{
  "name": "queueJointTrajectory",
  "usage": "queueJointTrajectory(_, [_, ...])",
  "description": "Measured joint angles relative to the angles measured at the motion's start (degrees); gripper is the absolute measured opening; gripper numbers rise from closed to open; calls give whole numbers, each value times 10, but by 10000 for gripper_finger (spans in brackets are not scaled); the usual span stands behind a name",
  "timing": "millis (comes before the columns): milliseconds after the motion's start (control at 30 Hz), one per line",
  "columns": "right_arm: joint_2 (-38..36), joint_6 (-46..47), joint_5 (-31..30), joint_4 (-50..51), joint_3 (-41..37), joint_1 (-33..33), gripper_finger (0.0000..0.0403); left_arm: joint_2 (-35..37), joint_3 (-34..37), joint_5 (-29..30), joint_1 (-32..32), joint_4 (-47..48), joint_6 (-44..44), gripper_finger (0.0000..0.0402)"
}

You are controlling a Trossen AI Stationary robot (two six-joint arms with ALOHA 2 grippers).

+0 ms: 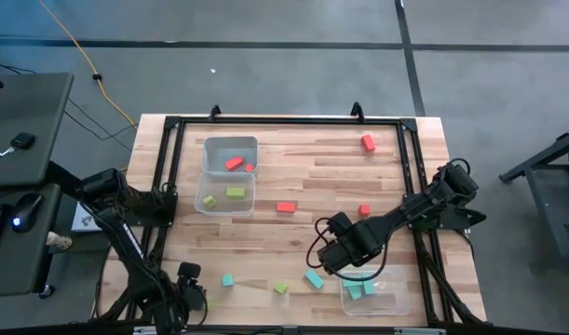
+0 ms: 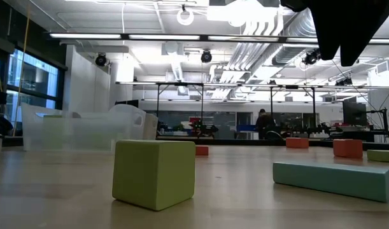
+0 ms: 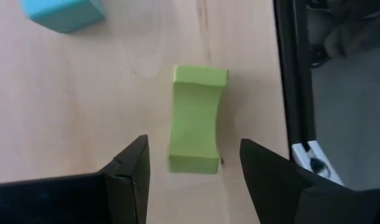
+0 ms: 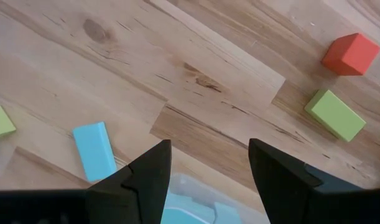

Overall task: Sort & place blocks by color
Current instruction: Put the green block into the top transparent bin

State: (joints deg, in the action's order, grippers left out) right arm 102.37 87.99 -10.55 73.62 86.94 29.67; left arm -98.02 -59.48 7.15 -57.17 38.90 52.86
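Observation:
A lime green block lies flat on the table close to its front rail. My left gripper hangs open above it, pointing down, one finger on either side and apart from it; in the high view the gripper hides this block. A teal cube lies just beyond. My right gripper is open and holds nothing, above the table by the tub of teal blocks. Below it lie a teal bar, a green bar and a red cube.
At the far left stand a tub with red blocks and a tub with green blocks. Loose blocks: a red bar, red cubes, a green cube. A black frame runs round the table.

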Motion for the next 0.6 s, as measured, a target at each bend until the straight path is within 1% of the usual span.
queueJointTrajectory(100, [0, 0, 0, 0, 0, 0, 204, 0, 18, -14, 0, -35, 13, 181])
queueJointTrajectory(200, [0, 0, 0, 0, 0, 0, 204, 0, 28, -13, 0, -38, 29, 181])
queueJointTrajectory(400, [0, 0, 0, 0, 0, 0, 204, 0, 45, -13, 4, -48, 16, 181])
queueJointTrajectory(600, [0, 0, 0, -2, 0, 0, 204, 0, 45, 1, 6, -62, 3, 181])
